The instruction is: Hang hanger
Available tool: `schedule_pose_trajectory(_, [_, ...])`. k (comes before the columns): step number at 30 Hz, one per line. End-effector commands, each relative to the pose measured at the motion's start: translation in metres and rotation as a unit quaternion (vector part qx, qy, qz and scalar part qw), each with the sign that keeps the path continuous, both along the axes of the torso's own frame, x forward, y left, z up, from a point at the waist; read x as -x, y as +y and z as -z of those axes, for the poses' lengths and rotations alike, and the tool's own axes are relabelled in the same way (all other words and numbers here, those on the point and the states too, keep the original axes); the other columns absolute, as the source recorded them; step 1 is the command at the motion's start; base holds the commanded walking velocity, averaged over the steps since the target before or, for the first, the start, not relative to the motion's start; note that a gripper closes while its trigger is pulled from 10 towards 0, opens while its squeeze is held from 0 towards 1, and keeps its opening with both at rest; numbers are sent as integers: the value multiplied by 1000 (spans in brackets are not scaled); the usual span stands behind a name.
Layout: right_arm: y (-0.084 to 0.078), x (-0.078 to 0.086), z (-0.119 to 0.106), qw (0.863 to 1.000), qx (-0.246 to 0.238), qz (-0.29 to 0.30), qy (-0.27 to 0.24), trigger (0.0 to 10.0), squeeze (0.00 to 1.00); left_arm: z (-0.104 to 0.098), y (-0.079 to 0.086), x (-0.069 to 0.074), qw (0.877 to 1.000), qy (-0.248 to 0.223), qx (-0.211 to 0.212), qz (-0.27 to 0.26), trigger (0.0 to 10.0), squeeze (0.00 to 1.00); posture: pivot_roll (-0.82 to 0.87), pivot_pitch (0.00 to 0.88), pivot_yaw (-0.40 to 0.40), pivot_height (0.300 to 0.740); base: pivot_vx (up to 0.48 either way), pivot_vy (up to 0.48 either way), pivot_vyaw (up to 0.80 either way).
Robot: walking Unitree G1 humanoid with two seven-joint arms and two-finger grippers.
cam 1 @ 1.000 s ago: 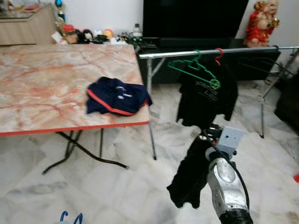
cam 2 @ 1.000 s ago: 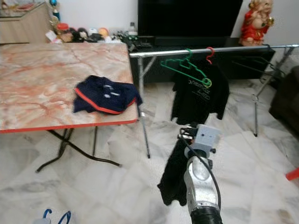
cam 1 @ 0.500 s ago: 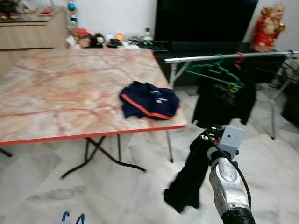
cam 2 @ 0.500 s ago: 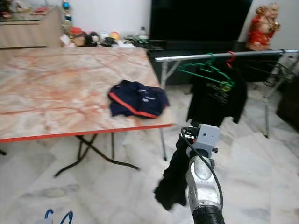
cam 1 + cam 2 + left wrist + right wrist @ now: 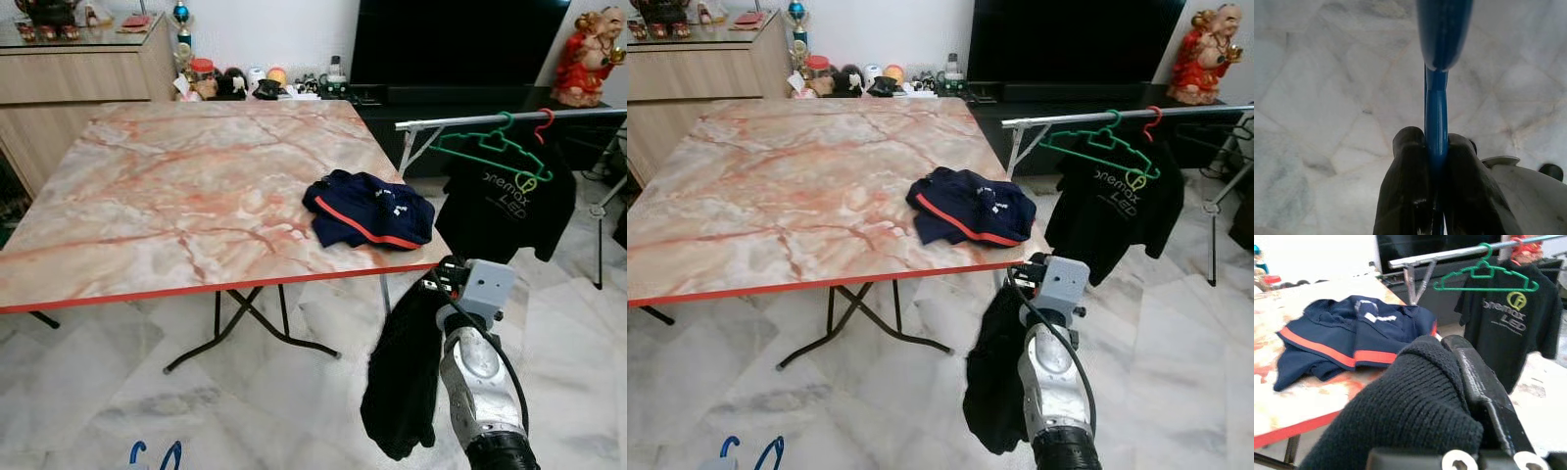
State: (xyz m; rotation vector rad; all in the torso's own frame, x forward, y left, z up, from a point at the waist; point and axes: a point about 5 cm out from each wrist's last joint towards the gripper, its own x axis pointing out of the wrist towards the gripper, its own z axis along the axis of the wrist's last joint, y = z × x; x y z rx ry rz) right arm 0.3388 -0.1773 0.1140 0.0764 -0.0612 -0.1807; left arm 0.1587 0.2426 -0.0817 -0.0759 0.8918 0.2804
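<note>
Three hangers already hook the rail [image 5: 509, 119]: green and dark hangers bare, red hanger [image 5: 542, 123] carrying a black T-shirt [image 5: 509, 206]. Marble surface [image 5: 176, 196] carries a folded navy garment [image 5: 367, 209]. Right hand [image 5: 1449, 362] pinches a black knit garment [image 5: 404, 377], hanging low. Left hand [image 5: 1435, 166], pressed together, grips a blue hanger [image 5: 1436, 112], at about table height. Hanging not yet done.

table [image 5: 147, 206]: pink-orange marble pattern, red edge | folded shirt [image 5: 367, 208]: navy, red stripe, at 3 o'clock on table | empty hangers [image 5: 490, 152]: green, dark | hung T-shirt [image 5: 509, 211]: black, white-and-yellow print, red hook | held garment [image 5: 407, 377]: black knit | gripped hanger [image 5: 1436, 112]: blue | floor [image 5: 98, 392]: white-grey marble | statue [image 5: 588, 69]: red, gold
</note>
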Motion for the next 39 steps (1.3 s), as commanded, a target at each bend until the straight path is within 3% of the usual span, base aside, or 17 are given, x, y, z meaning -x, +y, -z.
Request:
schedule_pose_trajectory(1, [-5,-1,-15,999,14,1,-41,10000,0,1,-5,-1,1000,-2,12,-1,10000,0,-4,3,-12,740,0,0,800])
schedule_pose_trajectory(24, [-2,1,-20,998,24,-17,-58,10000,0,3,-5,4,1000,5,11,0,10000,0,-7,37,-4,740,0,0,800])
schedule_pose_trajectory(29, [-4,1,-26,997,14,-5,-74,10000,0,4,-6,6,999,13,0,31,10000,0,-4,31,-8,740,0,0,0])
schedule_pose_trajectory(39, [-5,-2,-31,996,17,-4,-82,10000,0,5,-6,9,1000,10,0,28,10000,0,0,23,-22,740,192,0,0])
